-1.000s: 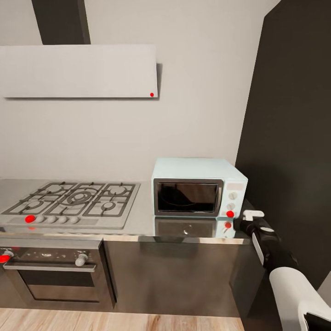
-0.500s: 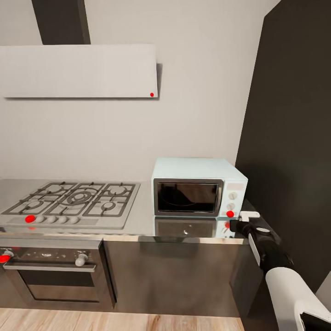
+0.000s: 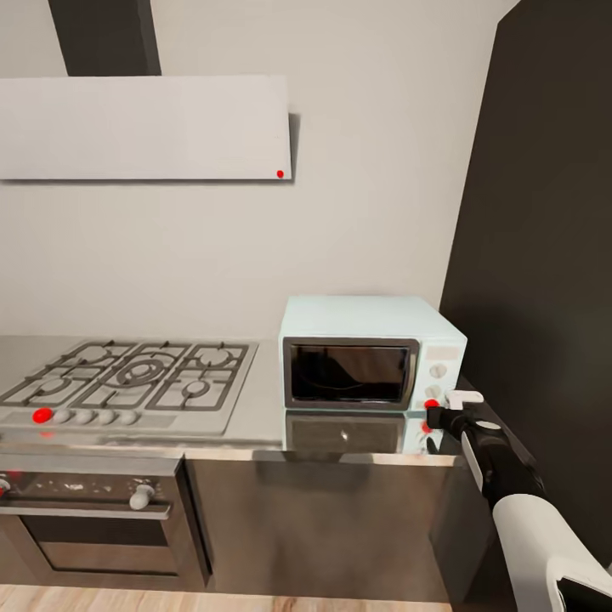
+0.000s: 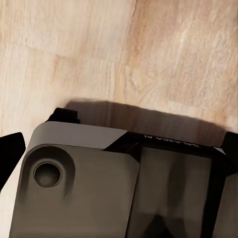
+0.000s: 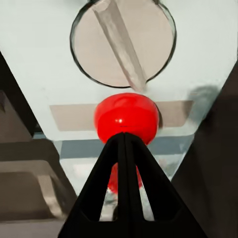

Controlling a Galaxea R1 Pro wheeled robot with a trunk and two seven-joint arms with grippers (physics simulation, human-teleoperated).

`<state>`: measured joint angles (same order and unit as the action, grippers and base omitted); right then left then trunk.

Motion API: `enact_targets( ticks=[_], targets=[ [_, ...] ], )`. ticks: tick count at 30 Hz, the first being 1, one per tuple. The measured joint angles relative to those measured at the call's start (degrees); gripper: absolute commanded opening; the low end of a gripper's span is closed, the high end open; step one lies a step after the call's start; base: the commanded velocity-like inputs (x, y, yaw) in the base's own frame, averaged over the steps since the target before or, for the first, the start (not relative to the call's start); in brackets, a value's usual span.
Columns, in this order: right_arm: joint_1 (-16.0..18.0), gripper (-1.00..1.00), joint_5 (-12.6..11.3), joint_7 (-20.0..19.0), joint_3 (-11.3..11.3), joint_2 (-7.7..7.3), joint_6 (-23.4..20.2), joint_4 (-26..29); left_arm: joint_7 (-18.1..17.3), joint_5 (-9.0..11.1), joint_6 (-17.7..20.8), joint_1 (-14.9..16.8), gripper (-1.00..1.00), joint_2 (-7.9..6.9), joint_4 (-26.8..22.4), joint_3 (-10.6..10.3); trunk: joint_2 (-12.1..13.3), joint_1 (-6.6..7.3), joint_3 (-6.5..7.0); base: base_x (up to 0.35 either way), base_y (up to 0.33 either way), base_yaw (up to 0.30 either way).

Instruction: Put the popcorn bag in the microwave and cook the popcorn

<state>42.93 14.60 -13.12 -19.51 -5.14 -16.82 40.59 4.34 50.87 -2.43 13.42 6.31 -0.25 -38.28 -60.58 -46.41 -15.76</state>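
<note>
Right wrist view: right claw (image 5: 124, 144), fingers pressed together, is nosing at red button (image 5: 127, 118) on microwave (image 3: 371, 352); push is centred, clear of knob (image 5: 123, 43); left claw's state unreadable.

Evenly and softly lit, with no single source visible. Faint shadow cast right of the hood (image 3: 144, 127) on the pale wall. Mirror-like reflection of the microwave (image 3: 370, 353) on the glossy countertop (image 3: 255, 429). Slightly soft throughout, blurrier toward the lower edge. Small glare spot on the red button (image 5: 126, 116). Dark, possibly out-of-focus shapes close to the left wrist lens.
</note>
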Motion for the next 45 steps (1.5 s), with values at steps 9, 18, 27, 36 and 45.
enact_targets(
  ticks=[9, 18, 27, 36, 45],
  targets=[
    [-0.2, -1.0, -0.4, 0.0, 0.0, -0.06, 0.1, -0.7, 0.0, 0.0, 0.0, 0.0, 1.0, -0.01, -0.1, 0.0, 0.0, 0.31, -0.01, 0.123, 0.0, 0.0],
    [0.0, -1.0, -0.5, -0.1, 0.1, -0.3, -0.1, -1.7, 0.0, 0.0, 0.0, 0.0, 1.0, 0.01, -0.1, 0.0, 0.0, 0.06, 0.0, -0.029, 0.0, 0.0],
    [0.0, -1.0, 0.0, -0.2, 0.0, -0.26, 0.0, -1.5, 0.0, 0.0, -0.1, 0.0, 1.0, 0.26, -0.2, -0.1, 0.0, -0.05, 0.0, -0.304, 0.0, 0.0],
    [0.0, -1.0, 0.0, -0.8, 0.2, 0.23, -4.2, 8.7, 0.0, -0.1, -0.1, 0.0, 1.0, 0.27, -0.2, -0.1, 0.0, -0.05, 0.0, -0.319, 0.0, 0.0],
    [-7.8, -1.0, -0.3, -0.9, 0.5, 0.5, -18.4, 26.6, 0.0, -0.1, -0.1, 0.0, 1.0, 0.33, -0.3, -0.1, 0.0, -0.05, 0.0, -0.319, 0.0, 0.0]
  ],
)
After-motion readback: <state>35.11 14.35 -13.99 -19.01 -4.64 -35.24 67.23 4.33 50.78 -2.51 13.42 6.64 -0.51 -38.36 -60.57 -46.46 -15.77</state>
